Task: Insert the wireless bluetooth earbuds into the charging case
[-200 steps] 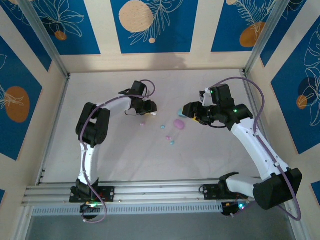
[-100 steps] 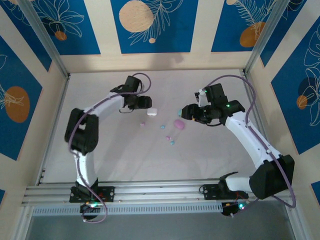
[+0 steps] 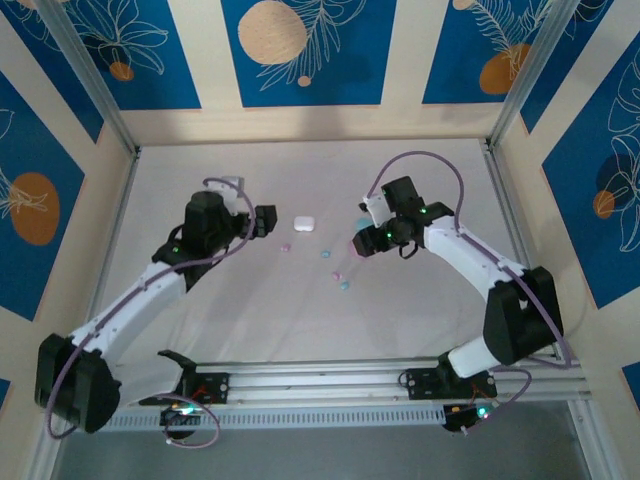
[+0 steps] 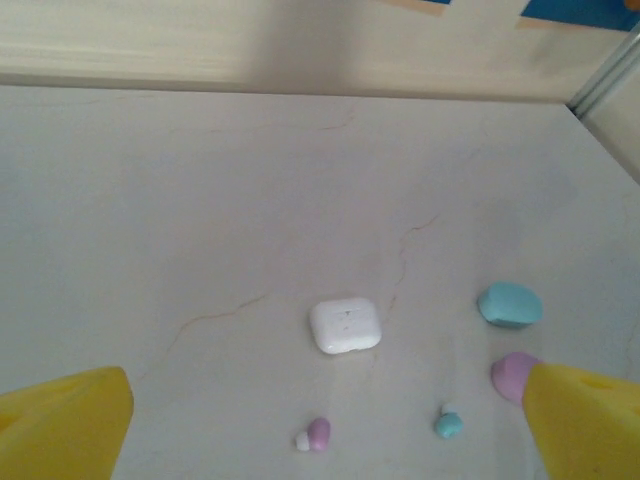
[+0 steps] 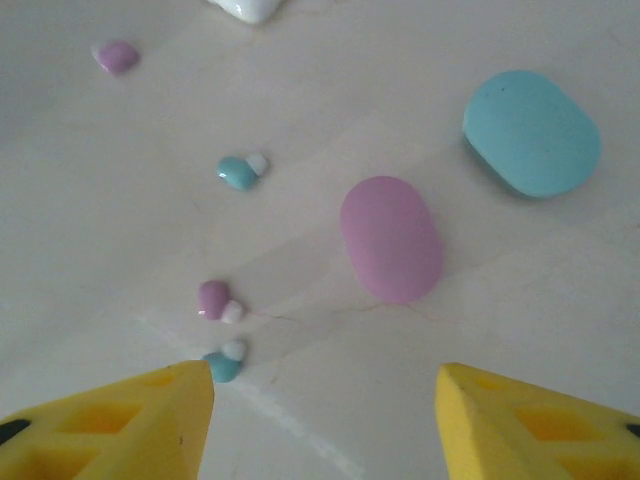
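The left claw [image 4: 330,410] is wide open and right claw [image 5: 325,385] partly open, both empty (picking-up time). Next, one should gently pinch the pink case [image 5: 213,297].

Bright even light, faint shadows, perhaps slightly soft

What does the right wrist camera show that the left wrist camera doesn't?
Right wrist, not left: a second pink earbud and a second blue earbud. Left wrist, not right: the wooden back wall and the whole white case. Both: the blue case, the pink case, a farther pink earbud and a farther blue earbud.
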